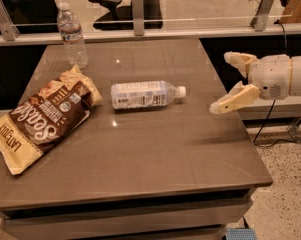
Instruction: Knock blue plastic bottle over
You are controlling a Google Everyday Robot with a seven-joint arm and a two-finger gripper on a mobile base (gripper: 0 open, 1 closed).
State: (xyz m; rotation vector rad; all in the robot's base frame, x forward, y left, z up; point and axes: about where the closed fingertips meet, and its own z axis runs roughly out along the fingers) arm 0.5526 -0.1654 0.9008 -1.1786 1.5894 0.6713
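Three things sit on the table [155, 164], a grey-brown top seen from its near edge, with speckled floor [285, 199] showing past its near right corner

Nearest, on the table's left side, a brown and tan bag [45, 121] lies flat and crumpled, its pale end toward the table's near left edge and its upper end pointing at the table's middle

Farther in, about the middle of the table, the blue bottle [142, 94] lies on its side, already tipped over. Its length runs across the table from left to right, the wide pale label [137, 95] faces up, and the white cap [180, 91] points to the table's right edge. Its base lies near the upper end of the bag, apart from it

At the table's right edge the gripper [222, 84] hangs above the top, touching nothing. Its tan fingers [235, 98] are spread wide apart, one tip low toward the table's near side and the other higher toward its far side, both pointing in at the table's middle. It stands well apart from the cap. The white arm [285, 76] behind it reaches off past the table's right side

At the table's far left corner a clear bottle [73, 36] stands upright with its cap on

Just beyond the table's far edge runs a metal rail [200, 32] with glass panes above it, and past that stands a dark office chair [107, 1]
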